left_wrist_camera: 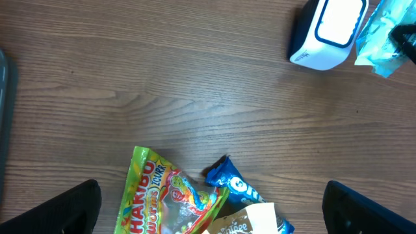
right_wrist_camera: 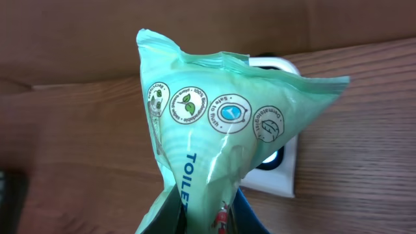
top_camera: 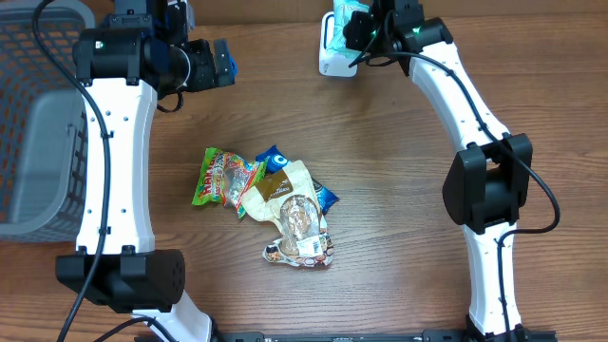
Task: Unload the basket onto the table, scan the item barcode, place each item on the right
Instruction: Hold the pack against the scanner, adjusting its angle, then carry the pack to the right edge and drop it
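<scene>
Closest, the right gripper (right_wrist_camera: 201, 218) is clamped on one end of a mint-green packet (right_wrist_camera: 214, 123), which reads "TOILE" in blue beneath four round seals whose print is small but readable. Just beyond the packet sits the white scanner (right_wrist_camera: 281, 170). Elsewhere, the left gripper (top_camera: 224, 64) hangs with jaws spread wide; just ahead of it lie a "HARIBO" bag (left_wrist_camera: 162, 201) and a blue packet (left_wrist_camera: 237, 188)

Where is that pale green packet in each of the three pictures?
Overhead: top edge, right of centre, green packet over the white scanner.
Left wrist: packet in top right corner, beside the scanner.
Right wrist: packet fills the centre, scanner behind.
Shared landmark: the scanner.
</scene>
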`<state>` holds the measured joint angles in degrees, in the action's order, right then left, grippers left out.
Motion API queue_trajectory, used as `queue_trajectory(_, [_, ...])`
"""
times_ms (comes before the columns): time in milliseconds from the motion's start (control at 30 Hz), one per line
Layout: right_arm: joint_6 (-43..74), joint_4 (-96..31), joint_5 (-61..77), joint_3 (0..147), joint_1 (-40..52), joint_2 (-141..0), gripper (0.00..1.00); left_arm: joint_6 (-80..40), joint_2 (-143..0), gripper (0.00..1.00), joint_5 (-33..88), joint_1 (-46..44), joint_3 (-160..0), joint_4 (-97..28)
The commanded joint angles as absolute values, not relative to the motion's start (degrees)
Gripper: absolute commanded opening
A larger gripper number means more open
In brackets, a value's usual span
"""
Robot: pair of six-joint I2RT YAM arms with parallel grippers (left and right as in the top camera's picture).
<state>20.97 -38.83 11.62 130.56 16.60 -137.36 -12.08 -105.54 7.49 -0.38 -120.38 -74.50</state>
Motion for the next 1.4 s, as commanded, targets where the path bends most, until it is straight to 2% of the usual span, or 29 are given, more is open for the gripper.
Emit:
queue_trajectory(0, [18.2,-38.41,3.73,132.18,18.04,-136.81,0.04,-12.25,-105.75,1.0,7.07,-0.78,-120.9,-74.37])
queue_trajectory(233, [6.48,-38.35,-9.78,132.18,24.45,-136.88,0.04,-12.25,-105.75,1.0,7.07,-0.78,-120.9,-74.37])
queue_trajectory(500, [4.21,-38.02,-21.69,132.18,27.83,-137.43,0.04,-12.25,-105.75,1.0,7.07,-0.78,-120.9,-74.37])
queue_trajectory(733, [4.21,-40.1,-20.14,132.14,23.97,-138.87,0.04,-12.25,-105.75,1.0,7.07,-0.78,-120.9,-74.39])
queue_trajectory(867, [4.23,-45.67,-12.95,132.16,22.74,-138.63,0.04,-12.25,-105.75,1.0,7.07,-0.78,-120.9,-74.39])
queue_trajectory(1067, [4.8,-57.17,2.59,132.16,22.46,-128.42,0.04,-12.25,-105.75,1.0,7.07,-0.78,-120.9,-74.41])
queue_trajectory(1367, [13.78,-75.7,3.95,132.14,14.04,-109.23,0.04,-12.25,-105.75,1.0,7.07,-0.78,-120.9,-74.54])
